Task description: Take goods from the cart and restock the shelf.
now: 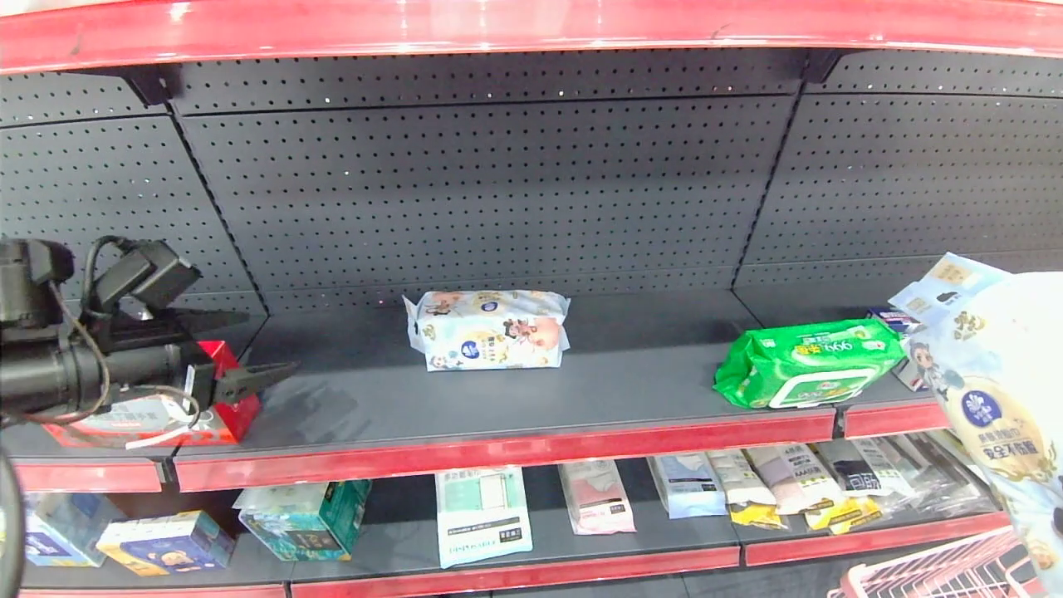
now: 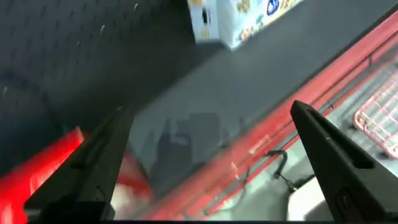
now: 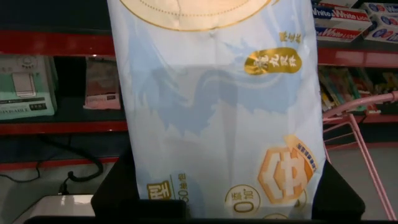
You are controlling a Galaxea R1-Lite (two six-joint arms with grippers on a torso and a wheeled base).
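Count on the middle shelf (image 1: 515,399), as I read it from the head view:
- One pale-blue tissue pack (image 1: 487,330), lying flat near the centre and well apart from everything else.
- One green wipes pack (image 1: 807,362), toward the right and close to the red front edge.
- One red box (image 1: 235,390) at the left end, partly hidden behind my left arm.
- At least one small toothpaste box (image 1: 947,286) at the far right; I cannot count firmly there.

One large pale-blue printed pack (image 1: 1001,399) is in the right gripper (image 3: 225,160). Its dark fingers press against both sides of the pack. I hold the pack up in front of the shelf's right end, above the pink wire cart (image 1: 955,573).

The left gripper (image 1: 272,340) hangs over the left part of the middle shelf, just beside the red box. Its fingers are spread wide with nothing between them.

On the lower shelf (image 1: 515,573) there are three boxes at the left, then a row of flat packs. The packs overlap at the right, so I cannot give a number.

The shelf decks are dark grey with glossy red front edges. A dark perforated back panel (image 1: 498,183) stands behind them, and a red shelf edge (image 1: 531,25) runs overhead.
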